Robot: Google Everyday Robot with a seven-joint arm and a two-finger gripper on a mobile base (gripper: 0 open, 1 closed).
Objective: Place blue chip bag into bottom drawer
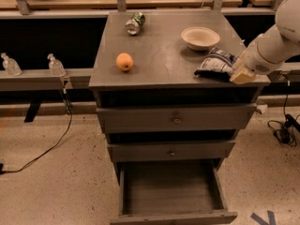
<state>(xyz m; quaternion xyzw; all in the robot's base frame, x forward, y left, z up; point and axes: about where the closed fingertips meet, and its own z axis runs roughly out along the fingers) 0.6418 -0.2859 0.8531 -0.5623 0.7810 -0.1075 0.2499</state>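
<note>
The blue chip bag [213,64] lies on the grey cabinet top [159,55] near its right front edge, wrinkled, navy with white panels. My gripper [242,73] comes in from the right on a white arm [276,41] and sits right against the bag's right end, at the cabinet's front right corner. The bag rests on the top. The bottom drawer [171,187] is pulled open below, with a plain grey inside and nothing in it.
An orange [124,61], a green can [134,23] on its side and a white bowl [200,37] are on the cabinet top. The top drawer [176,119] and middle drawer [171,152] are shut. Two small bottles [56,65] stand on a ledge at left. Cables lie on the floor.
</note>
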